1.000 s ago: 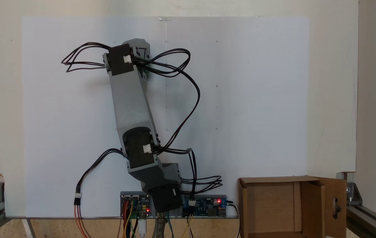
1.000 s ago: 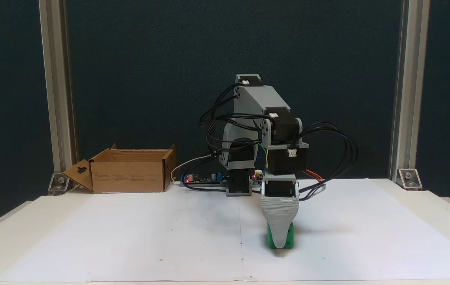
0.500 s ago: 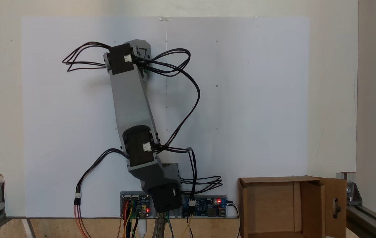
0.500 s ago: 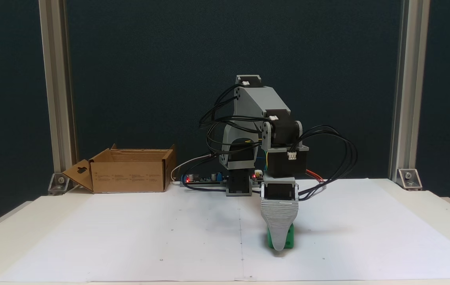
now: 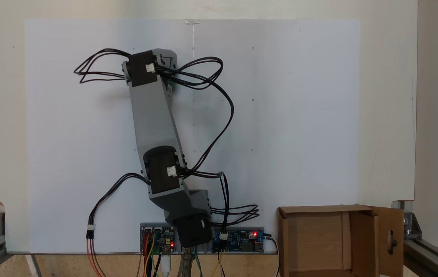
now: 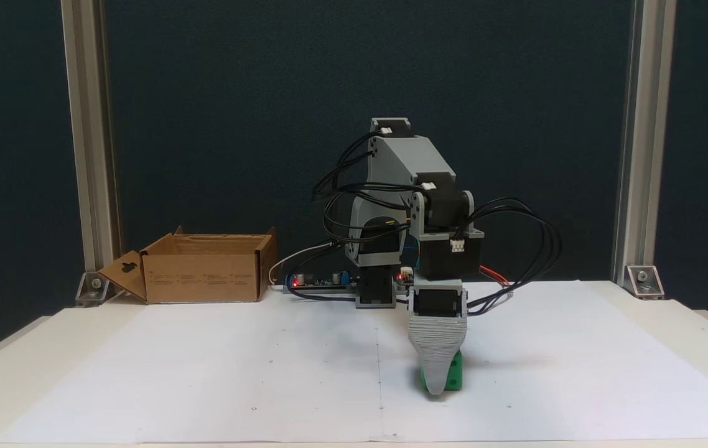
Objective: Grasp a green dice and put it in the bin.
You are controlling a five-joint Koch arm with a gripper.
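Ribbed grey claw before rounded green dice

Grey printed arm, black servos, looping black cables

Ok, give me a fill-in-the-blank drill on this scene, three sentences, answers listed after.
1. The gripper is lowered over a dice coloured ____.
2. In the front fixed view, the bin made of ____ stands left of the arm.
3. The dice rests on the white ____ covering the table.

Missing words: green; cardboard; paper
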